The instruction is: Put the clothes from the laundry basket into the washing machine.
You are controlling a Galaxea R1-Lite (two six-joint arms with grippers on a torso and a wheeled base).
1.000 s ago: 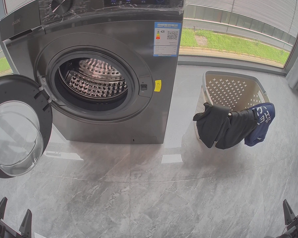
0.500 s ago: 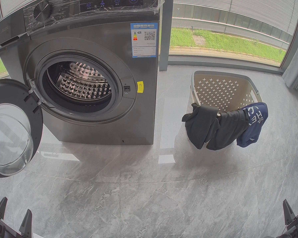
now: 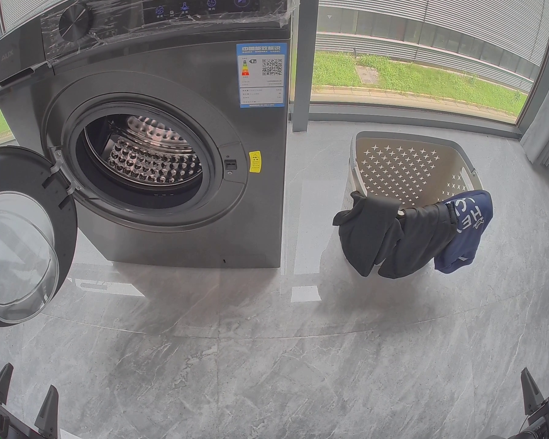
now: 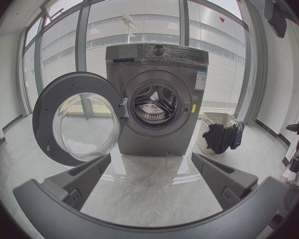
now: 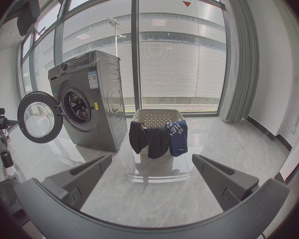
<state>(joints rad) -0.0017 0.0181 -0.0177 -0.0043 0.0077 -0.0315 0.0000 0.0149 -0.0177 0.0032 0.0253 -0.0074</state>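
Clothes (image 3: 409, 236), two dark pieces and a blue one, hang over the near rim of the laundry basket (image 3: 412, 136) at about one o'clock. The washing machine (image 3: 250, 214) stands at eleven, its door (image 3: 18, 166) swung wide toward nine. Over the last second the whole head view slid toward the basket, so the camera turned, not the things. The left gripper (image 3: 29, 379) and right gripper (image 3: 543, 361) sit low at seven and five, jaws wide and empty; nothing is lifted yet.

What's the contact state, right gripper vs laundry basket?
Apart. Head view shows a wide stretch of floor between the open right gripper and the laundry basket.
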